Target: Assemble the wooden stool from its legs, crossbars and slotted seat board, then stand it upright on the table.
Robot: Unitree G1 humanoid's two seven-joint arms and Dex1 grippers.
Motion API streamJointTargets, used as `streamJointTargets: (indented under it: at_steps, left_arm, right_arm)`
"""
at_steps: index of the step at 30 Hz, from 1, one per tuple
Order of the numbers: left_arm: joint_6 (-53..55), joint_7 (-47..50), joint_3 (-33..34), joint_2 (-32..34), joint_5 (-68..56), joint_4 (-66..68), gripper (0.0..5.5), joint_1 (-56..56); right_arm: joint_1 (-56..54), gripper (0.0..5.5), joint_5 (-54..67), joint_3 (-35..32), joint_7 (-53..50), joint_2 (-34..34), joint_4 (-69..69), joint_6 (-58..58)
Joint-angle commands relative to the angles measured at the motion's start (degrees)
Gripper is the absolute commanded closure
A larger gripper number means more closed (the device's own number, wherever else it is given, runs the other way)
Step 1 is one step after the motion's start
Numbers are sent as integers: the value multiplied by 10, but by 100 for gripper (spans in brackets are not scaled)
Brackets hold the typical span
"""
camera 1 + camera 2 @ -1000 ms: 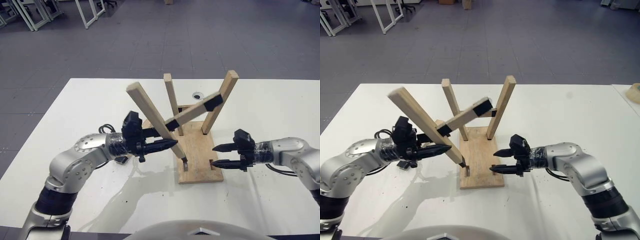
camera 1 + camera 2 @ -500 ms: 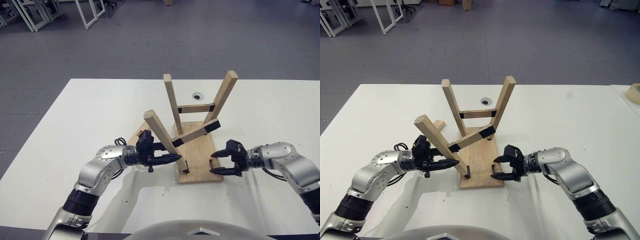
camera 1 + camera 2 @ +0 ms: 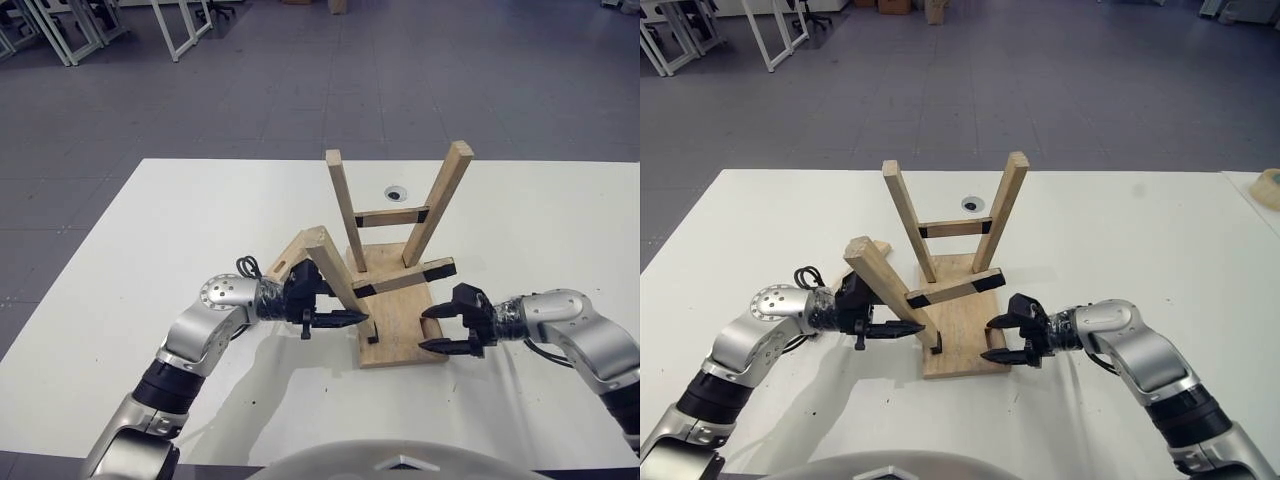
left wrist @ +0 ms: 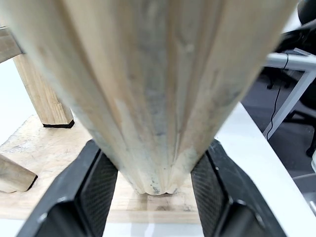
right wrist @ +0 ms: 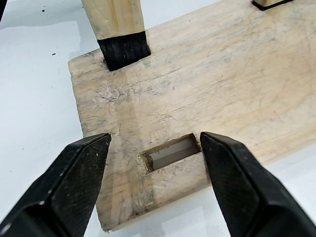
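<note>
Two legs (image 3: 347, 210) stand upright at the seat board's (image 3: 398, 322) far end. At its near left corner the left gripper (image 3: 355, 320) is clamped on a tilted leg (image 3: 335, 270). At its near right corner the right gripper (image 3: 423, 330), jaws apart, flanks an empty slot (image 5: 171, 152).

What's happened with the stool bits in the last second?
The left hand, shut on a loose leg, has lowered it and its crossbar toward the seat board. The open right hand sank a little beside the board's empty slot. The two upright legs and the board stayed put.
</note>
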Motion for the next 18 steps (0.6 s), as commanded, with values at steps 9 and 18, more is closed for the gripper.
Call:
streamJointTargets:
  at_steps: [9, 18]
  left_arm:
    - [110, 150, -96, 66, 193, -49, 346, 36]
    - [100, 192, -143, 81, 258, -40, 346, 34]
  right_arm:
    - [64, 216, -3, -3, -26, 5, -18, 16]
    - [131, 216, 57, -143, -43, 4, -2, -7]
